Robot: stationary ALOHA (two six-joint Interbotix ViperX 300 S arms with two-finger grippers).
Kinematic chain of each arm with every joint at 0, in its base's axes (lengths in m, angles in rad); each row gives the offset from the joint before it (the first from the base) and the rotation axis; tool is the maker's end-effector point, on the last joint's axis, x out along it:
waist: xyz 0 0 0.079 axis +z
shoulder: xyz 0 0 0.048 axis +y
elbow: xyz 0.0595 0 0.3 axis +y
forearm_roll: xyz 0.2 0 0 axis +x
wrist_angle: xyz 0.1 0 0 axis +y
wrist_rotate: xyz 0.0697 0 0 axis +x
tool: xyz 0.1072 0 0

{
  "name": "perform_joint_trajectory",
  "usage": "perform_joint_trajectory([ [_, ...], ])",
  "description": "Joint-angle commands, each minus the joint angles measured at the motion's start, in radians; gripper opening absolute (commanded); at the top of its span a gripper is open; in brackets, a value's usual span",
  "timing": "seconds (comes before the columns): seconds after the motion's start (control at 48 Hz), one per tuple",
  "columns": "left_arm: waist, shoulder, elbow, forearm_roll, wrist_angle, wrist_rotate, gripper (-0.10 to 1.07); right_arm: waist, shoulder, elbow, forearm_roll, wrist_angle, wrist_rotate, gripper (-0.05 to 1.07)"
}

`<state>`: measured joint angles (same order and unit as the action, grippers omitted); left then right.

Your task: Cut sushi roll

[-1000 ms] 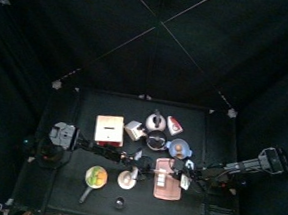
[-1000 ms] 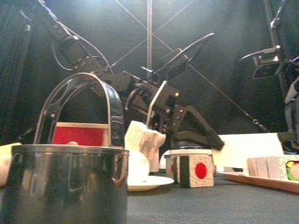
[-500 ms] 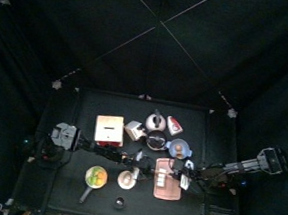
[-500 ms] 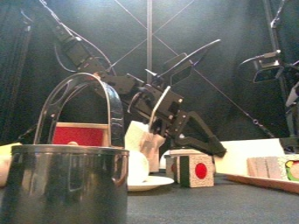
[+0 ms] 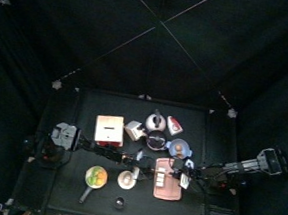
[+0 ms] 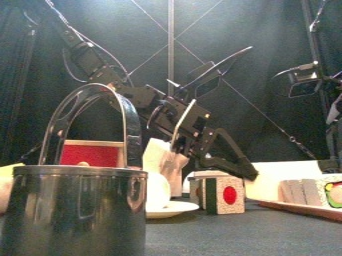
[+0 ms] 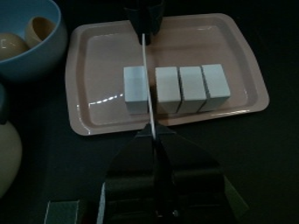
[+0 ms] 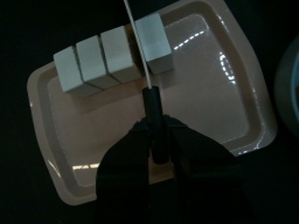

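The sushi roll lies on a pink tray as four white pieces, one set slightly apart from the other three. A thin knife blade stands edge-down in that gap. My right gripper is shut on the knife's dark handle, and the blade runs across the roll. My left gripper is shut at the blade's other end. In the top view the left gripper and the right gripper flank the tray.
A blue bowl with eggs sits beside the tray. A steel pot with a handle fills the front view's near left, next to a white plate and a red-dot box. A red and cream box and more dishes stand behind.
The right arm's wrist has sunk a little over the tray and the left arm has shifted slightly. The tray has stayed in place, but the roll has shifted slightly.
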<state>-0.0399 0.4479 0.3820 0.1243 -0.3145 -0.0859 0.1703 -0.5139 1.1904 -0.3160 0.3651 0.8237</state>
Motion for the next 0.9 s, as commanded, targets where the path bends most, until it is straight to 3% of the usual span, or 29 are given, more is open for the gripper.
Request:
perform_joint_trajectory([
  [0.0,0.003,-0.026,-0.002,0.002,0.011,0.002,0.32,-0.026,-0.002,0.003,0.0,0.017,0.005,0.37],
  [0.646,0.025,-0.051,-0.006,0.005,0.011,0.005,0.32,-0.08,-0.021,-0.008,-0.029,0.017,0.003,0.37],
  [0.875,0.023,-0.084,-0.003,0.006,0.011,0.005,0.32,-0.08,-0.074,-0.025,-0.029,0.044,-0.009,0.37],
])
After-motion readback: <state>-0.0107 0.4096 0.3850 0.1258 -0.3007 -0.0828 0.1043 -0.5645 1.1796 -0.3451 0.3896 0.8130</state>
